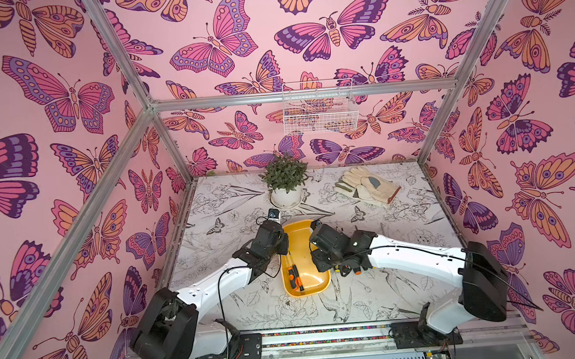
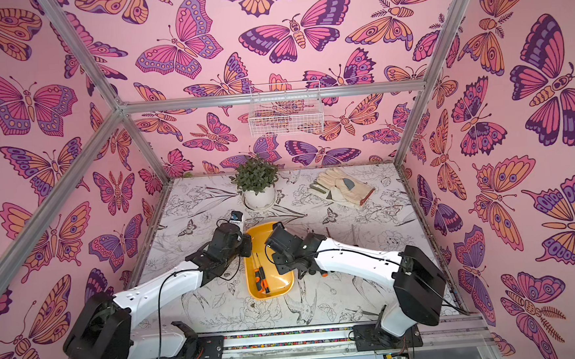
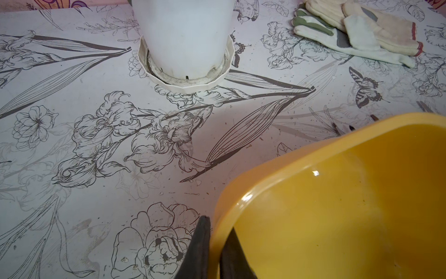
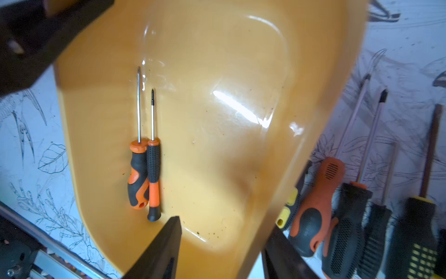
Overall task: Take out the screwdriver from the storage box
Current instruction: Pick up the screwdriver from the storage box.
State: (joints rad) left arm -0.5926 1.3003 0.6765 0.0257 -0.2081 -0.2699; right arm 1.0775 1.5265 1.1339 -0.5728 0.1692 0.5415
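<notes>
Risk of double pick
In the storage box [image 4: 217,72] the thick screwdriver [image 4: 138,174] and the slim screwdriver [image 4: 153,169] lie touching, so the right gripper [image 4: 224,229], jaws apart near their handles, may catch both or roll one away. In a top view the screwdrivers [image 1: 294,278] lie at 8 o'clock from it. The left gripper [image 3: 216,229] is clamped on the box rim; a pull may tilt it.

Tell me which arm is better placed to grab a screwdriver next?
Right: the right fingers, open, hover over the storage box near the screwdrivers; the left fingers pinch its rim.
</notes>
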